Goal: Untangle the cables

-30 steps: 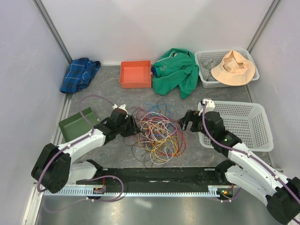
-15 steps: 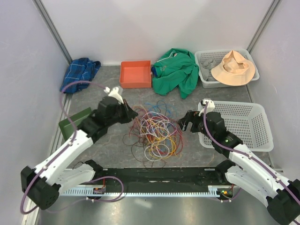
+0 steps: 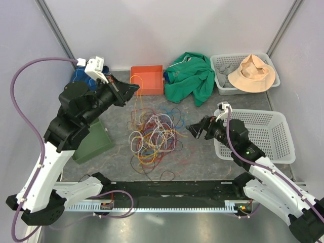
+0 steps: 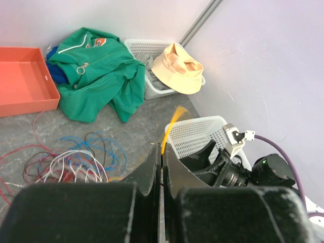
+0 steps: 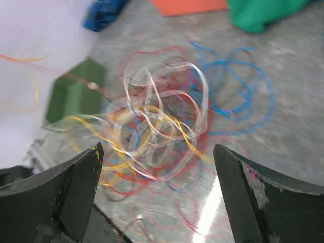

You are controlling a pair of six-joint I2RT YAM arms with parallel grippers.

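From above, the cables (image 3: 152, 137) lie in one knotted heap at the middle of the worktop (image 3: 202, 162). The left hand (image 3: 132, 90) hangs high at the heap's 11 o'clock. The right hand (image 3: 194, 129) sits low at its 3 o'clock, near the loops.

In the left wrist view, the hand is pressed together on a yellow strand (image 4: 170, 126) running out toward 12 o'clock.

In the right wrist view, the fingers (image 5: 76, 187) are spread wide and hold nothing, with the blurred heap beyond them.

By my reading, one strand is being drawn out and nearly all the sorting is left, since no cable clearly lies apart.
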